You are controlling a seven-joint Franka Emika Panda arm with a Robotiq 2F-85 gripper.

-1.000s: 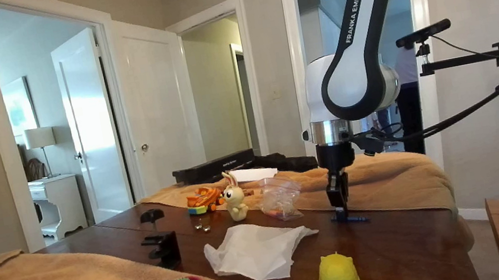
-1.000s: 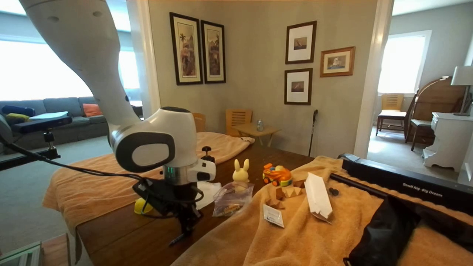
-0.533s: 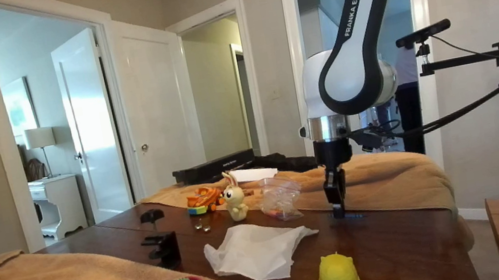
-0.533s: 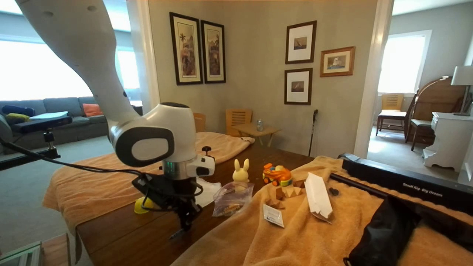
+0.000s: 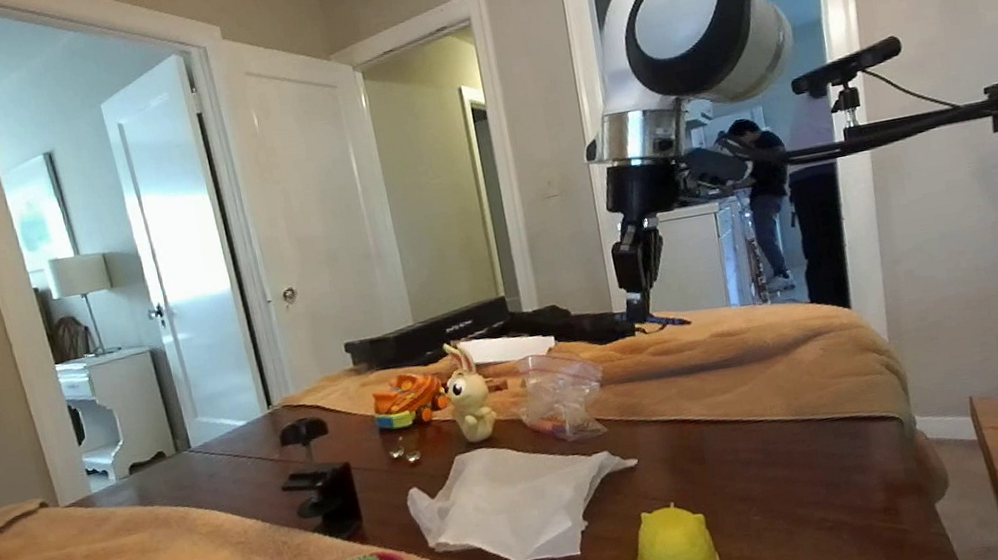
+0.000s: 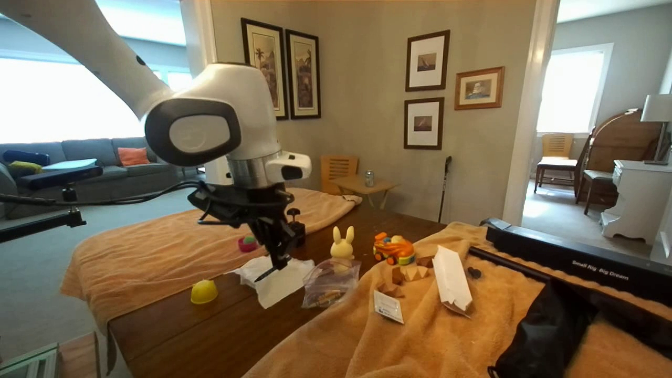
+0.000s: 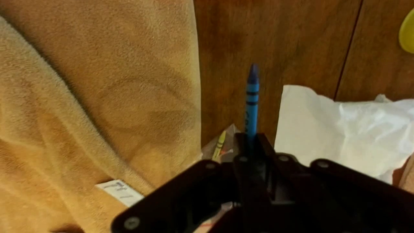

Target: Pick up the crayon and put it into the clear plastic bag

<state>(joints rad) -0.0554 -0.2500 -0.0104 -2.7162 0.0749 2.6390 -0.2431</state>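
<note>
The blue crayon (image 7: 252, 100) is held in my gripper (image 7: 254, 139), with its pointed end sticking out past the fingertips. In both exterior views the gripper (image 5: 640, 315) (image 6: 282, 261) is raised above the table, with the crayon (image 5: 668, 322) (image 6: 266, 274) sticking out sideways between its tips. The clear plastic bag (image 5: 563, 396) lies on the table by the towel's edge, lower than the gripper. It also shows in an exterior view (image 6: 332, 286) with crayons inside. In the wrist view my fingers hide most of the bag (image 7: 230, 133); a yellow crayon shows in it.
A cream toy rabbit (image 5: 472, 406) and an orange toy truck (image 5: 408, 401) stand near the bag. White paper (image 5: 516, 505) and a yellow cup (image 5: 675, 546) lie on the table. A black clamp (image 5: 327, 491) is at the edge. An orange towel (image 6: 420, 336) borders the bag.
My gripper has risen well above the table, lifting the blue crayon off it. In an exterior view it has hardly shifted sideways. The bag has not moved.
</note>
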